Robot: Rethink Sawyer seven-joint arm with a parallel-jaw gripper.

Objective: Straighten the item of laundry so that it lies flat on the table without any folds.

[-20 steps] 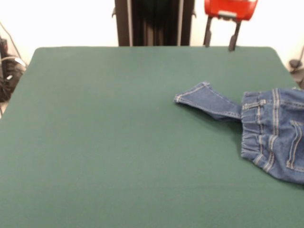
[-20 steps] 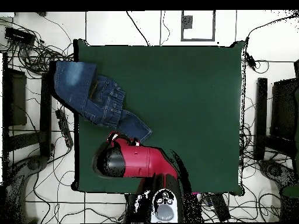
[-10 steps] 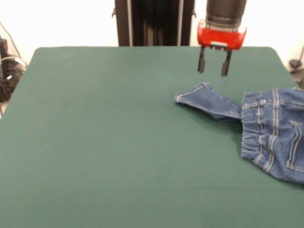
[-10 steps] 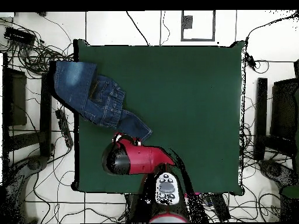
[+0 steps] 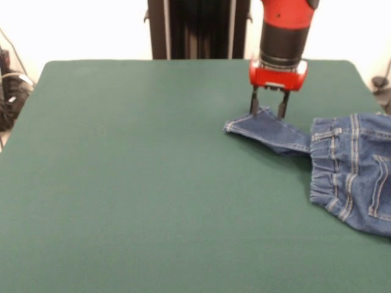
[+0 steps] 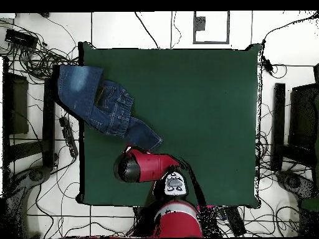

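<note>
The blue denim jeans [image 5: 348,165] lie crumpled at the right side of the green table [image 5: 134,183], one narrow leg [image 5: 266,129] stretched out toward the middle, the rest running past the table's edge. In the overhead view the jeans [image 6: 99,103] hang over the table's left edge [image 6: 82,93]. My gripper [image 5: 267,111] is open and straddles the hem of that leg, its fingertips [image 5: 253,110] down at the cloth. From above, the red arm [image 6: 143,167] hides the gripper.
Cables and equipment [image 6: 28,56] crowd the floor around the table. A black stand [image 5: 198,27] rises behind the table's far edge.
The gripper has come down from above the far edge and toward the jeans leg, now reaching its hem. The jeans have not moved.
</note>
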